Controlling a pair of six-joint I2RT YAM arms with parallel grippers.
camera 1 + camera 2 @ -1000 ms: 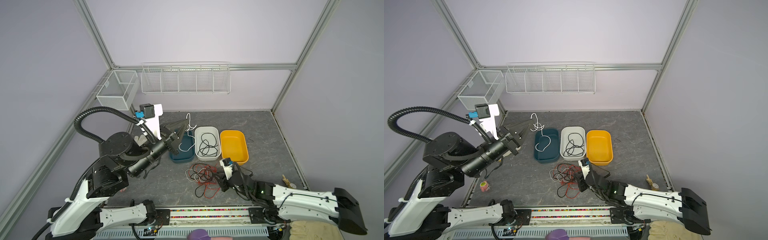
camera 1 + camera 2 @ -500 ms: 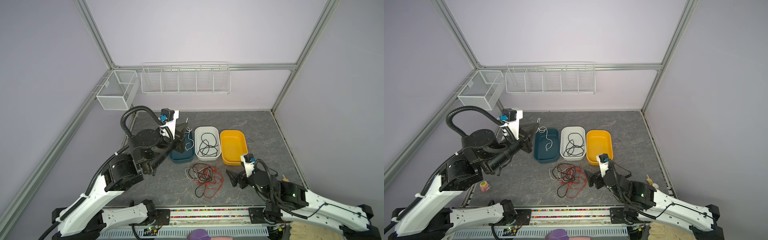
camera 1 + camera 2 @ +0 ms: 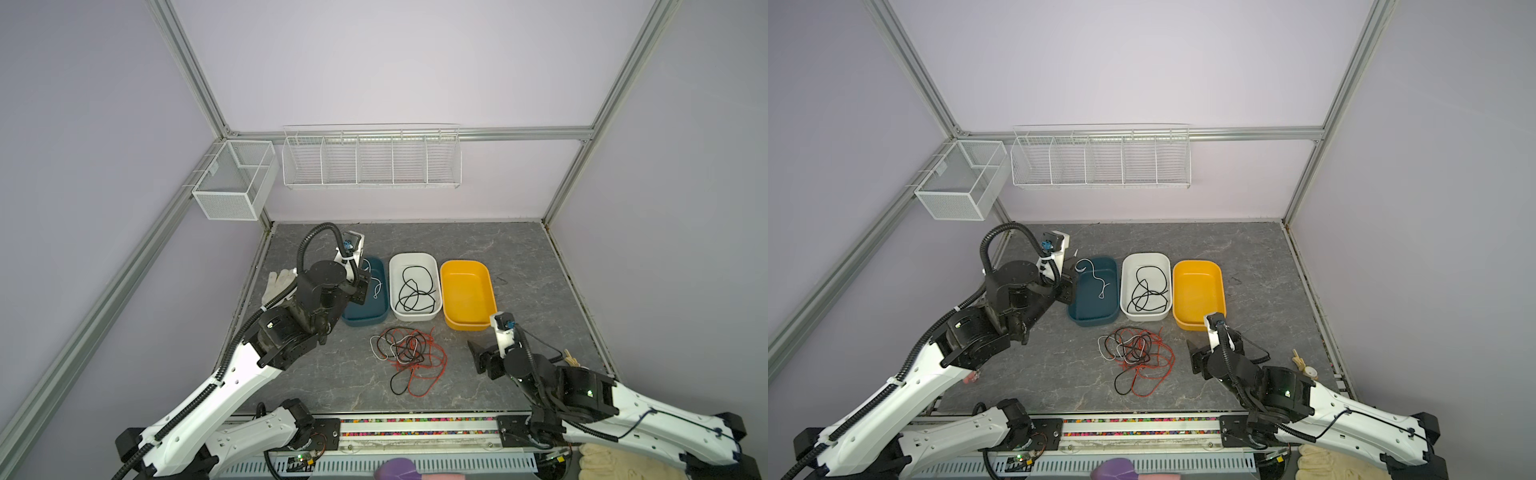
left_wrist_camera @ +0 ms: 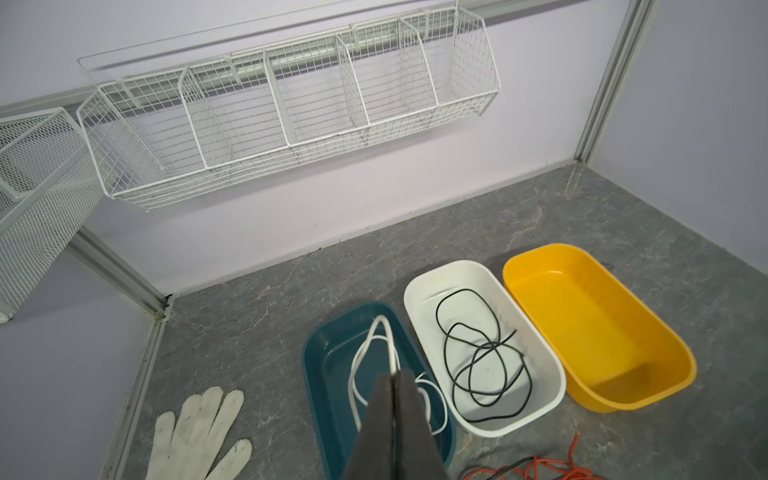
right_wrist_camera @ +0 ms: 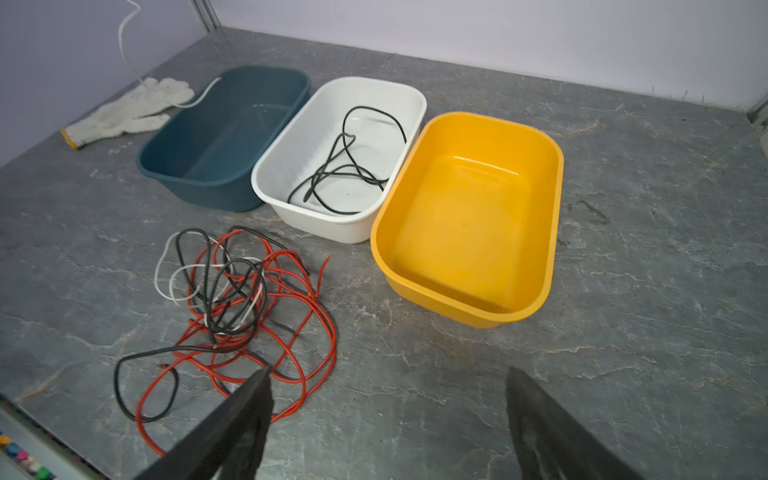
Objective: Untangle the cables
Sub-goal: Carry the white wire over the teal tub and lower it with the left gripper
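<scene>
Sort status: partly done.

Done: one black cable (image 4: 482, 361) lies coiled in the white bin (image 3: 413, 255), clear of everything else.

In hand: one white cable (image 4: 352, 376) is at the teal bin (image 3: 1092, 309). Part of it hangs in the air above the bin, and a stretch rises to the left jaws, which are closed tight on it above the bin's left rim. It has not been let go, so this strand counts as nearly done only.

The yellow bin (image 3: 467, 295) holds nothing.

Left to do: the tangle (image 3: 409, 353) sits on the bench (image 3: 519, 249) in front of the three bins, apart from them. The right wrist view shows it is mostly red strands, with black wire and a second white wire (image 5: 166, 270) threaded through the middle knot. A black end and some red loops trail out toward the robot's side. The number of red strands cannot be told.

The right jaws are spread wide with nothing between them. They hover over bare bench just right of the tangle, near the yellow bin's front corner.

Judgement: two strands are out and the larger part is outstanding. The yellow bin presumably awaits the red ones. A cotton glove (image 4: 195, 432) lies beside the teal bin and is not involved.
</scene>
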